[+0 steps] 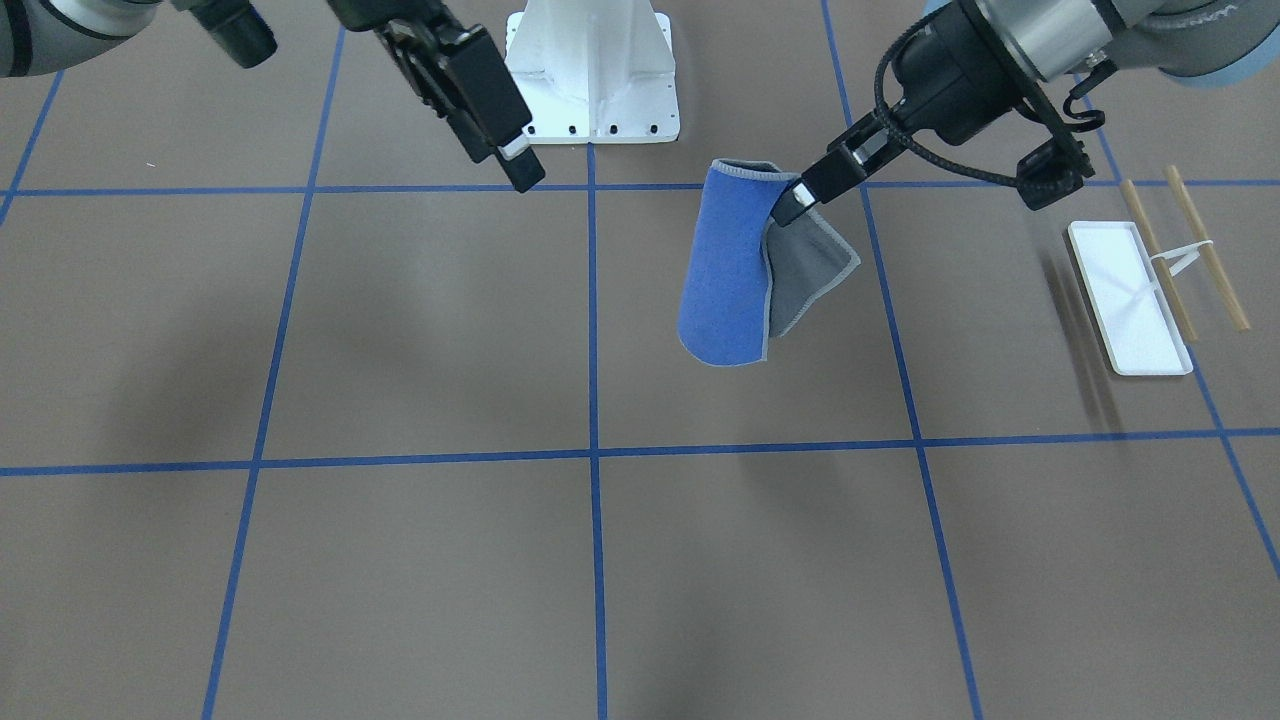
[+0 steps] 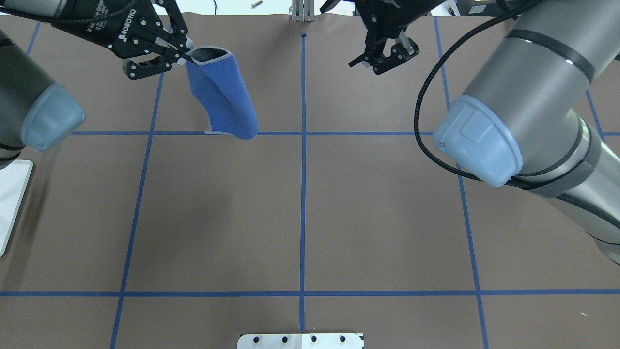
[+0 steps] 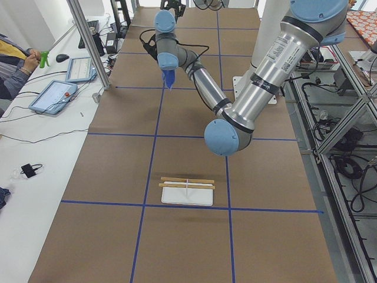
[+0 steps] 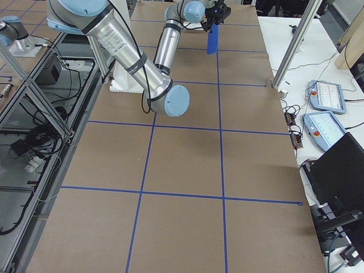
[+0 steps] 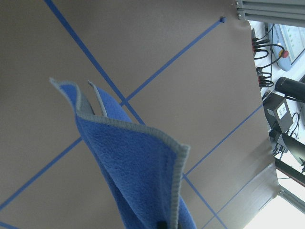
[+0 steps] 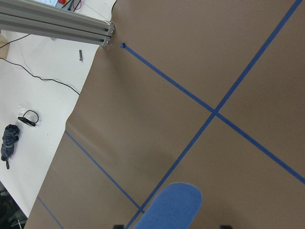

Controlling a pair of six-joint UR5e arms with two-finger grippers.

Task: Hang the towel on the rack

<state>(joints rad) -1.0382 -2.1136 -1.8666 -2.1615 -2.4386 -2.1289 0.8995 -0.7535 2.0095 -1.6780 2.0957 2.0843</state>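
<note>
1. The brown tabletop (image 1: 420, 330), gridded in blue tape, with the work under way above it.
2. The towel (image 1: 725, 270) hangs folded and appears lifted off the tabletop, blue side outward and grey showing within.
3. The rack (image 1: 1125, 290) stands well apart from the towel, towards the robot's left end, with both dowel rods bare.
4. The left hand (image 1: 790, 205) pinches the towel's top edge. The step in hand appears to be the carry; next, the towel likely must travel leftward, clear the rods and drape over one.
5. The right hand (image 2: 387, 55) hovers wide and empty.
</note>
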